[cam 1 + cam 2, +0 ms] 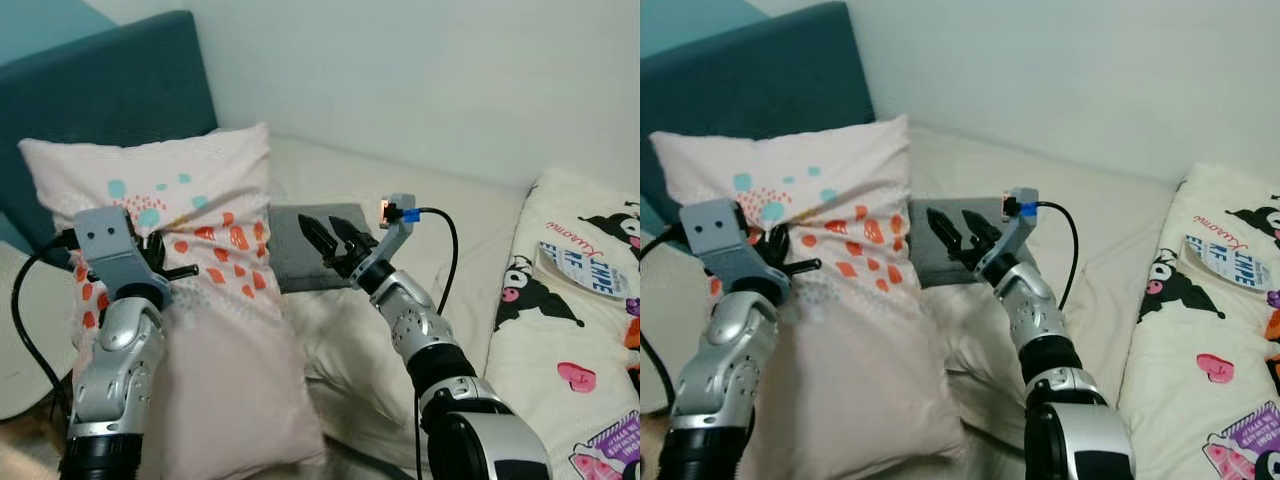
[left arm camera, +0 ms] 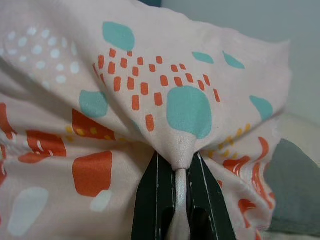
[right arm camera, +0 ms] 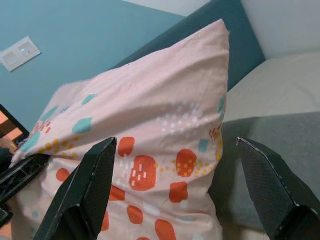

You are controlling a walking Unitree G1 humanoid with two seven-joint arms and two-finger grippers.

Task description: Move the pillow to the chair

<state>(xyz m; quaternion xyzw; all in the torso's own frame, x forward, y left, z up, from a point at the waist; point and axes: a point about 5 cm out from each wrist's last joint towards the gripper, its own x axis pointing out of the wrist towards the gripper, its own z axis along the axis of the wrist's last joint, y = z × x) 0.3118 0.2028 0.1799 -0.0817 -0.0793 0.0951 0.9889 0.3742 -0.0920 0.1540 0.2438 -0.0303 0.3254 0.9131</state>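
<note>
Left wrist view shows the left claw (image 2: 182,200) clamped on a thin fold of the pillow (image 1: 200,260), which stands on the bed (image 1: 470,215). Right claw (image 1: 335,240) hovers wide open, empty. That small pinch may slip when lifted.

Silver jointed arms, black fingers (image 3: 90,192), black cables, seemingly grey wrist mounts.
</note>
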